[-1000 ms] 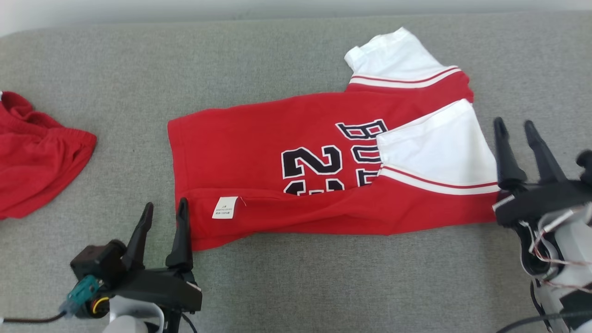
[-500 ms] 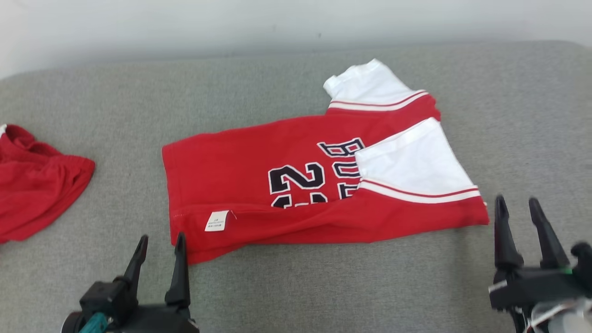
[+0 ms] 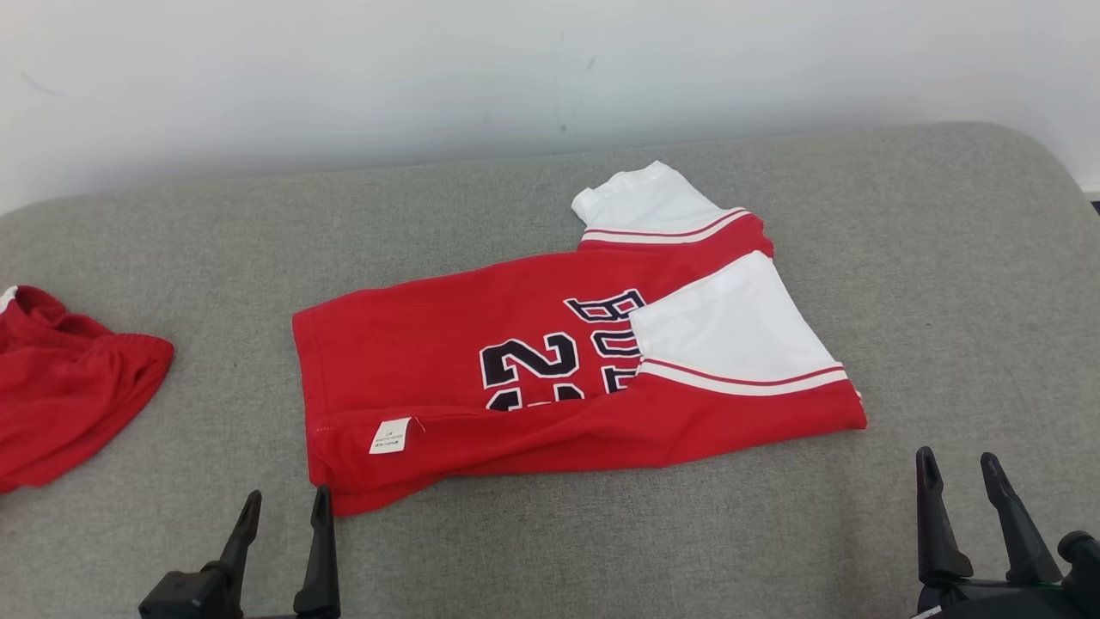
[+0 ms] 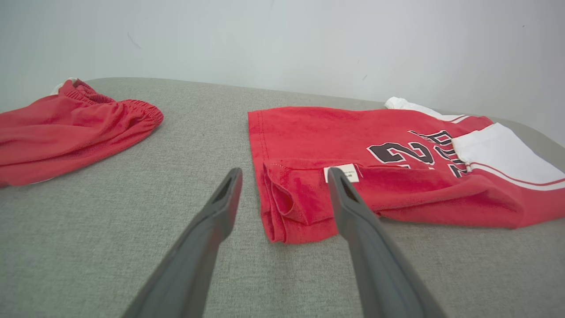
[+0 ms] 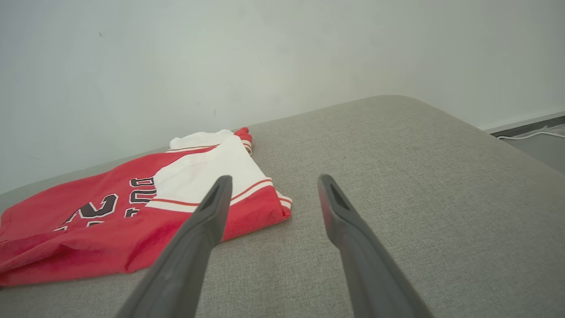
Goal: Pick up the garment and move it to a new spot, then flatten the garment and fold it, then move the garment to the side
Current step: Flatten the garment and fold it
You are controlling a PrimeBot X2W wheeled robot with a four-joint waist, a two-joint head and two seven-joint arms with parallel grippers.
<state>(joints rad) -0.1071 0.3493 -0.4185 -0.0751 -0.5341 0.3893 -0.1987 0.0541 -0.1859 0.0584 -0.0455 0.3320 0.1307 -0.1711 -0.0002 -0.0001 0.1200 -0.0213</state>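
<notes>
Garment: the red and white knit jersey with black lettering lies flat near the middle of the grey woven cushion. Its near long side is already turned over onto itself, as the upturned white care label shows.
Long axis: across me, left to right, with the right end slightly farther from me than the left.
Pointing: hem to my left, shoulders to my right. The near white sleeve lies folded onto the chest; the far white sleeve juts towards the pale wall.
Left fingers: my left gripper hovers just short of the hem corner, fingers spread, holding nothing.
Right fingers: my right gripper is near the shoulder corner but apart from it, fingers spread, empty.
Step, as I judge it: the fold is half made, and the far side is left to bring in.
Doing it well: I'd tuck the jutting sleeve in first. Then I'd pinch hem and shoulder on the far edge together, taking every layer, lift low, and carry both ends evenly towards me so the edges line up.
Neighbour: a crumpled red cloth garment sits well apart at my far left, and I'd keep clear of it.
</notes>
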